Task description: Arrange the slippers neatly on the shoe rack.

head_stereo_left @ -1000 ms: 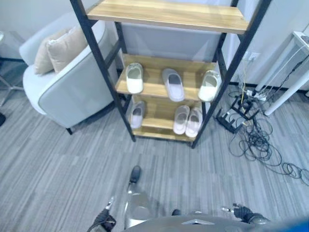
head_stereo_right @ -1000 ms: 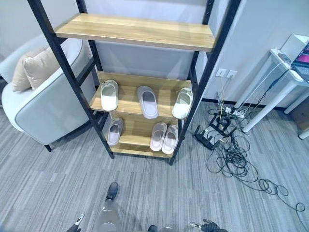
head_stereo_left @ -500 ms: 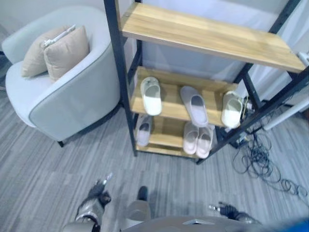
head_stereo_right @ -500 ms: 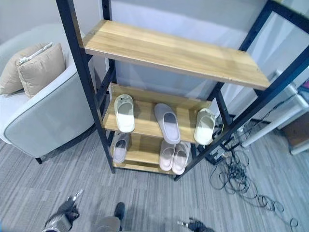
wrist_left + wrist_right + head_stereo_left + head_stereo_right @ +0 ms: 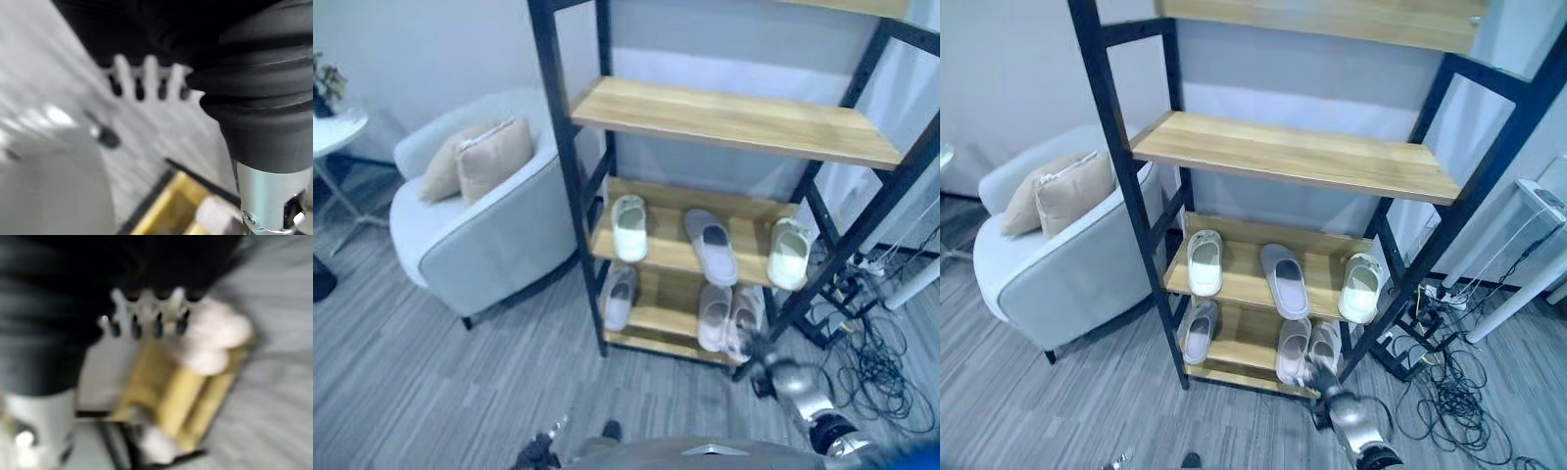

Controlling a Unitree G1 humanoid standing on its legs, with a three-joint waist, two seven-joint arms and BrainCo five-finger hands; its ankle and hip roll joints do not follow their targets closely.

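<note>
We see grey striped carpet point(image 5: 431, 362) running up to a pale wall point(image 5: 1009, 69). A light grey armchair point(image 5: 480, 250) sits at the left with two beige cushions point(image 5: 480, 162) on its seat. A small white round table point(image 5: 333, 132) stands further left, and a white desk leg point(image 5: 1508, 304) rises over tangled cables point(image 5: 876, 367) on the right.

A black-framed shoe rack with wooden shelves point(image 5: 1293, 157) holds six pale slippers point(image 5: 1285, 280); the right hand point(image 5: 1324, 380) reaches near the lowest pair.

Right hand point(image 5: 1325, 375) forward — left hand point(image 5: 536, 452) low
</note>
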